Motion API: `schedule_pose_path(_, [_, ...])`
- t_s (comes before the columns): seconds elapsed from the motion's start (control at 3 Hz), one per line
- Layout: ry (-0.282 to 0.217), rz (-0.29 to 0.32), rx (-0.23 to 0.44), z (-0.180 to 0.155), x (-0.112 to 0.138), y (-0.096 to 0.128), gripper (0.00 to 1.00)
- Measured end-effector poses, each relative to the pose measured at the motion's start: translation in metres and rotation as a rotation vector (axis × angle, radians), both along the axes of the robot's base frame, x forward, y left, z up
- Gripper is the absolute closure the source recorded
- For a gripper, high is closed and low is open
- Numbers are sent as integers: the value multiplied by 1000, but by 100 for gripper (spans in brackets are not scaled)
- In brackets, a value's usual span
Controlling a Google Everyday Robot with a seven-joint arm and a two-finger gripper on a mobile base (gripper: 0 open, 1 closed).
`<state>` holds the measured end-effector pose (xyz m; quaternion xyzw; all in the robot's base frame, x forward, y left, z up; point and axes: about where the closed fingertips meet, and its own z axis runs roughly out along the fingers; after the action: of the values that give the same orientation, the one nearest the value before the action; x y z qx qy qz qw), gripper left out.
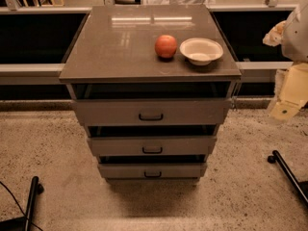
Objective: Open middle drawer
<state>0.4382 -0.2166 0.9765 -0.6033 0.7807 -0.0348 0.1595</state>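
The middle drawer (152, 146) is the second of three grey drawers in a small cabinet, with a flat grey front of middling height and a small dark loop handle (152, 150) at its centre. A dark gap shows above its front. The drawer with the tallest front (151, 111) is above it and the one with the smallest front (152, 171) is below. My gripper (285, 109), pale cream, hangs at the right edge of the view. It is well to the right of the cabinet, higher than the cabinet's top, and touches nothing.
On the cabinet's brown top (120, 47) sit a red-orange apple (166, 46) and a white bowl (201, 50) at the right front. The floor is speckled. Dark bars with castors lie at the lower left (32, 196) and lower right (288, 172). A low rail runs behind the cabinet.
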Motion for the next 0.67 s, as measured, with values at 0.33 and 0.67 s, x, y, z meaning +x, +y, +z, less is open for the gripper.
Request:
schedule_pose_path(0.33, [0,0,0,0,0,0,0])
schedule_pose_path(0.67, [16,20,31,-5,1,3,0])
